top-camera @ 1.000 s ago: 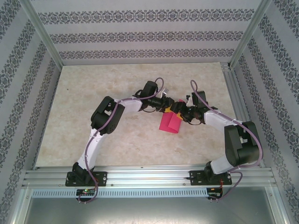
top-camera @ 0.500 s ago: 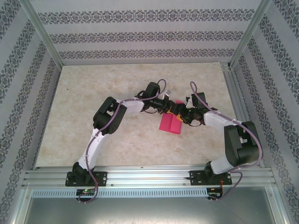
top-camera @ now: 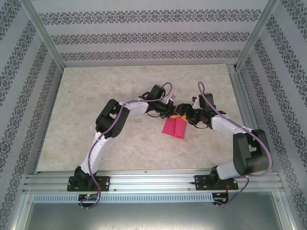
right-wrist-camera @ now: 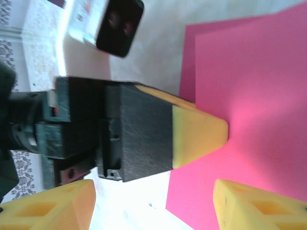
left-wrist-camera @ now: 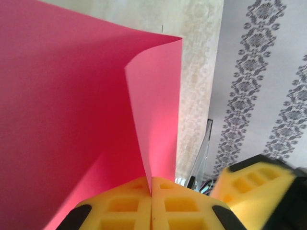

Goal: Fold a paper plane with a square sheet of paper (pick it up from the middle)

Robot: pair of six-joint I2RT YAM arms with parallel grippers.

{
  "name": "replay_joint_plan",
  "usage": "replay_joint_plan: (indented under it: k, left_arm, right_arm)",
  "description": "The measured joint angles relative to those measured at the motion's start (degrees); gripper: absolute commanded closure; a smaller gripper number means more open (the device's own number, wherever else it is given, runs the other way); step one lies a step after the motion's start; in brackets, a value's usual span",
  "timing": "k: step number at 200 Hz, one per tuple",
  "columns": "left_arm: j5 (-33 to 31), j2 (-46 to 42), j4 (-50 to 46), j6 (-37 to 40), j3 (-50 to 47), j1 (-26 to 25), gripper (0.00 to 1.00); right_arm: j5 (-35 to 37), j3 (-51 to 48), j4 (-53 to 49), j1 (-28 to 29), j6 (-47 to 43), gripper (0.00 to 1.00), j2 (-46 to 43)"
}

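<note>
Top external view gives us one sheet of paper point(top-camera: 174, 127), folded, on the table point(top-camera: 96, 96), its far edge at the left gripper point(top-camera: 176, 113), where the two grippers meet. Our left wrist view settles what is too small there: those jaws are pressed together, pinching the sheet's raised fold. Just right of the left gripper, the right gripper point(right-wrist-camera: 153, 191) stands spread.
</note>
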Motion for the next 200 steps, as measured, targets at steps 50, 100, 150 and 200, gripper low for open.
replay_joint_plan:
  k: [50, 100, 150, 200]
  left_arm:
    - [0.57, 0.00, -10.91, 8.76, 6.21, 1.99, 0.89]
    - [1.11, 1.95, -24.17, 18.69, 17.05, 3.21, 0.88]
    - [0.98, 4.33, -28.79, 22.18, 17.77, 3.43, 0.87]
    - [-0.04, 6.78, -30.32, 23.37, 18.27, 3.43, 0.86]
  right_arm:
    - [2.45, 0.07, -2.47, -1.16, -0.70, 0.36, -1.95]
    - [4.66, 0.46, -5.16, -1.01, -1.70, 0.50, -0.81]
    - [6.91, 1.60, -6.71, 0.94, -1.84, 0.75, 0.72]
    - [6.82, 1.77, -5.60, 1.27, -0.94, 0.80, 3.23]
